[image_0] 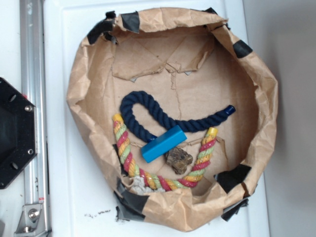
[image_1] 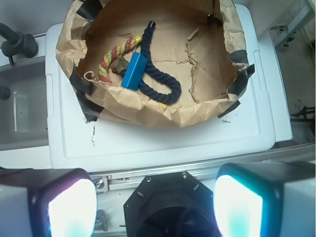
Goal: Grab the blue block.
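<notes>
Inside: one blue block (image_0: 164, 143), two ropes (image_0: 163, 118), one rock (image_0: 178, 160).

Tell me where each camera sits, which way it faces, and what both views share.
Exterior: overhead, looking straight down into the paper-lined bowl; only the robot's black base plate shows at the left edge.
Wrist: on the arm, held high and back from the bowl, looking down and forward; the gripper shows its two lit fingers wide apart, with nothing between them.
Shared: the blue block, navy rope, striped rope and base plate.

Blue block (image_0: 164, 143) lying diagonally
</notes>
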